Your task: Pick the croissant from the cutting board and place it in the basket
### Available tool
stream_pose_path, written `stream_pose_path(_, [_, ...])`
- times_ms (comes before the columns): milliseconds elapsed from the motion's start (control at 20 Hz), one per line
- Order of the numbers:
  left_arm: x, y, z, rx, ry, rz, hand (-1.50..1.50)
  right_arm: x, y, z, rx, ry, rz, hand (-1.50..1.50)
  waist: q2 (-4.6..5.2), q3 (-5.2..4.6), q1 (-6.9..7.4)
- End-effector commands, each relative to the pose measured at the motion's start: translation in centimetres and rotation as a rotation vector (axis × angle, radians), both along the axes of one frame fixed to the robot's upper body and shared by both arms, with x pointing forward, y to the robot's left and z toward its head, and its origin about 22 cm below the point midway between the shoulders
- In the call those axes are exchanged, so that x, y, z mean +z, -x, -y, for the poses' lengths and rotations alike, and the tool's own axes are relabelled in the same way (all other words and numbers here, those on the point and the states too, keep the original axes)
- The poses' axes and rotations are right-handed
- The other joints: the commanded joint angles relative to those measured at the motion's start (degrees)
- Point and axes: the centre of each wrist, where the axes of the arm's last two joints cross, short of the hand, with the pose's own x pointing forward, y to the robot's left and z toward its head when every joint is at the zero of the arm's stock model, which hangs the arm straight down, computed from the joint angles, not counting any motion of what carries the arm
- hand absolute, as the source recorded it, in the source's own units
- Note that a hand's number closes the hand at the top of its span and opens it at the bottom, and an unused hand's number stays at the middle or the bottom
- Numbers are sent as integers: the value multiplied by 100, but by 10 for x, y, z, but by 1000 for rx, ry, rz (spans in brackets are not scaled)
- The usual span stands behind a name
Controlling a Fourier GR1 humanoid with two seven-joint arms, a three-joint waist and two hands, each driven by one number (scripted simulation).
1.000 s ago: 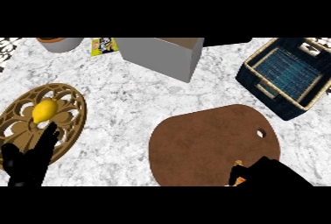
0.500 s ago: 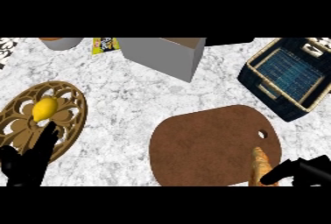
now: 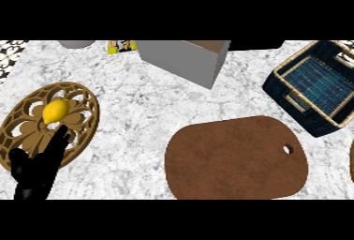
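Note:
The brown cutting board (image 3: 235, 159) lies bare at the lower middle of the counter, a small hole near its right edge. No croissant shows on it. A thin tan sliver (image 3: 351, 161) touches the view's right edge, too little of it to identify. The dark blue woven basket (image 3: 298, 101) with a tan rim stands at the upper right, nothing inside it. My left hand (image 3: 38, 166) rests open at the lower left, fingers up, over the edge of a round wooden plate. My right hand shows nowhere.
A yellow lemon (image 3: 55, 111) lies on the round openwork wooden plate (image 3: 77, 101) at the left. A grey box (image 3: 187, 58) stands at the back middle, with a yellow packet (image 3: 121, 46) and a grey bowl (image 3: 76, 43) to its left.
My right hand, which held the croissant at the board's lower right half a second ago, has gone out of the view to the right. The left hand has stayed put.

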Motion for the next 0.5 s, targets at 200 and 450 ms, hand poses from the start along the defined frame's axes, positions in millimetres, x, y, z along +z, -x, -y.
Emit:
stream_pose_path(200, [-27, 7, 9, -38, 37, -167, 0, 81, -25, 81, -136, -52, -27, 150, 105, -72, 335])
stream_pose_path(450, [-29, 3, 18, -85, 41, -174, 0, 107, -38, 117, -161, 30, -45, 150, 135, -66, 482])
